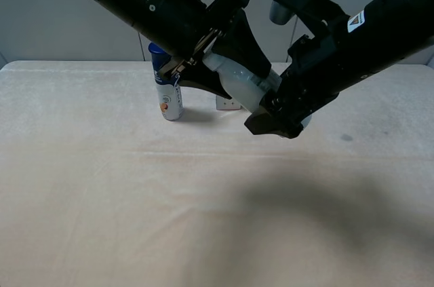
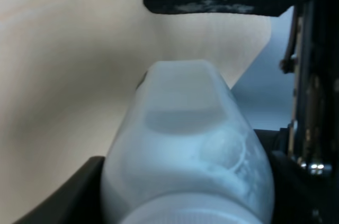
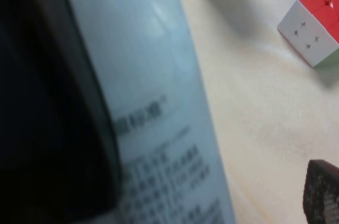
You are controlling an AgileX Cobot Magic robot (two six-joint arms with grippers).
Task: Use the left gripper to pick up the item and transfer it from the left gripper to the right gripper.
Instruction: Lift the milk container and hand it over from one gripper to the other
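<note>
Exterior high view has the bottle up in the air over the bench, between the two hands. I think it could drop and roll away if the left hand lets go too soon, because the right hand does not squeeze it yet. Left hand looks closed tight on the bottle's sides. Right hand is open around the other end: one finger stands apart from the bottle, with bench showing between
</note>
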